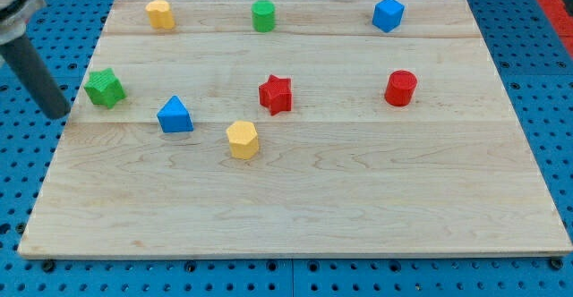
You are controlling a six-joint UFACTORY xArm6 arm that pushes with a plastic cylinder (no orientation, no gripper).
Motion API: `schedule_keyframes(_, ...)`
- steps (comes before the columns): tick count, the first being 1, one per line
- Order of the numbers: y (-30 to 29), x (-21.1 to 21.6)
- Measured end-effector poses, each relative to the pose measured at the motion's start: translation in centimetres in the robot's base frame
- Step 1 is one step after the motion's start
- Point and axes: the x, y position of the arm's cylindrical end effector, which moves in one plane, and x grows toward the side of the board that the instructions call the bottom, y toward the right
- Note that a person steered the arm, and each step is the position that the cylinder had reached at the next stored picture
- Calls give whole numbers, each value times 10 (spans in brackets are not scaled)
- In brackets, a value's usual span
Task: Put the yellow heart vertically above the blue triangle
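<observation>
Camera view: the whole bench is showing, a pale wooden board lying on blue pegboard.
Rod: it is leaning in from the view's upper left, and my tip is sitting at the board's left edge, just left of the green star and well apart from both task blocks.
Jaws: this rig is carrying none, so there is nothing standing apart or together; the rod is holding nothing.
Blue triangle: it is lying left of centre, with the yellow hexagon near it to the lower right.
Yellow heart: I am reading the notched yellow block near the board's top edge as the heart. It is already sitting higher up the view than the triangle, a little to its left.
Risk, overshoot: only a slight rightward nudge is looking necessary, so a firm push is likely to carry the heart towards the green cylinder.
Risk, edge: any push angling upward is threatening to slide the heart off the top edge.
Risk, route: travelling up from here, the rod is likely to clip the green star.
Risk, mix-up: two yellow blocks are inviting a push on the wrong one.
</observation>
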Motion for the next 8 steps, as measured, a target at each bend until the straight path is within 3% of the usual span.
schedule_keyframes(2,59,-21)
schedule_keyframes(3,-1,-92)
schedule_keyframes(4,14,-167)
schedule_keyframes(5,42,-215)
schedule_keyframes(6,90,-214)
schedule_keyframes(8,98,-148)
